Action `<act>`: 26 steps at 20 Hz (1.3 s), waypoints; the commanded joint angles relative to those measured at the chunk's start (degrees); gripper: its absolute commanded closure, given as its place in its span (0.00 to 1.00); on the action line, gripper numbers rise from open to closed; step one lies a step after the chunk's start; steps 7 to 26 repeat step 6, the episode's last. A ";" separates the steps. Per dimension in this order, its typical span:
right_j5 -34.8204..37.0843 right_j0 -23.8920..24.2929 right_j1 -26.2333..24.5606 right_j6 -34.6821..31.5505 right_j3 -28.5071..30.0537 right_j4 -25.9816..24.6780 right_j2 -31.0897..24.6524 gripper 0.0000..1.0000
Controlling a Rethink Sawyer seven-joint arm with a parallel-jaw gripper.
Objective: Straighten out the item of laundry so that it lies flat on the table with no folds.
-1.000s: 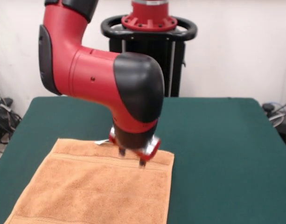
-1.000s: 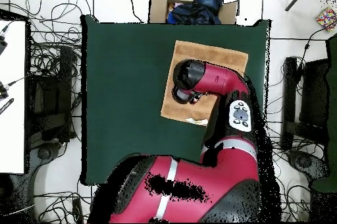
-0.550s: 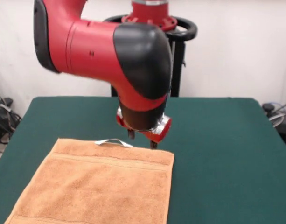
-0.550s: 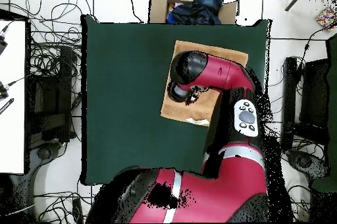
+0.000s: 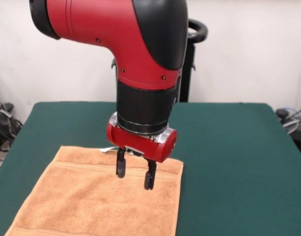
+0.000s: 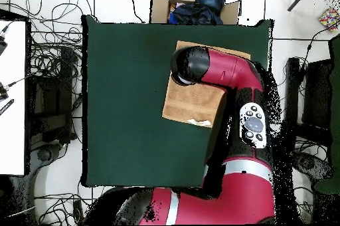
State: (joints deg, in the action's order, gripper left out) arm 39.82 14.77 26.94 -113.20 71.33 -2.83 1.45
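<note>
Swinging forward from the towel's far edge, where it hung half a second before, the gripper (image 5: 135, 178) now pointed straight down over the far part of the towel (image 5: 91, 196), its jaws spread and empty, the tips well above the cloth. The towel lay flat on the green table (image 5: 229, 162), left of centre in the front view, its near edge cut off. From overhead the arm (image 6: 219, 74) hid the jaws and much of the towel.
</note>
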 commanded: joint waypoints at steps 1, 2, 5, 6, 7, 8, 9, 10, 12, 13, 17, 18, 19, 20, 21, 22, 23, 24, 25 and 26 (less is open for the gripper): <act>4.82 -1.87 -1.82 -0.66 2.73 -2.15 -2.76 0.00; 5.19 -2.02 -1.94 -0.60 2.16 -2.26 -2.69 0.00; 5.77 -2.43 -2.41 -0.41 1.11 -2.65 -2.49 0.00; 5.74 -2.57 -2.24 -0.33 1.20 -2.73 -2.51 0.00; 5.74 -2.57 -2.24 -0.33 1.20 -2.73 -2.51 0.00; 5.74 -2.57 -2.24 -0.33 1.20 -2.73 -2.51 0.00; 5.74 -2.57 -2.24 -0.33 1.20 -2.73 -2.51 0.00; 5.74 -2.57 -2.24 -0.33 1.20 -2.73 -2.51 0.00; 5.74 -2.57 -2.24 -0.33 1.20 -2.73 -2.51 0.00; 5.74 -2.57 -2.24 -0.33 1.20 -2.73 -2.51 0.00; 5.74 -2.57 -2.24 -0.33 1.20 -2.73 -2.51 0.00; 5.74 -2.57 -2.24 -0.33 1.20 -2.73 -2.51 0.00; 5.74 -2.57 -2.24 -0.33 1.20 -2.73 -2.51 0.00; 5.74 -2.57 -2.24 -0.33 1.20 -2.73 -2.51 0.00; 5.74 -2.57 -2.24 -0.33 1.20 -2.73 -2.51 0.00; 5.74 -2.57 -2.24 -0.33 1.20 -2.73 -2.51 0.00; 5.74 -2.57 -2.24 -0.33 1.20 -2.73 -2.51 0.00; 5.74 -2.57 -2.24 -0.33 1.20 -2.73 -2.51 0.00; 5.74 -2.57 -2.24 -0.33 1.20 -2.73 -2.51 0.00; 5.74 -2.57 -2.24 -0.33 1.20 -2.73 -2.51 0.00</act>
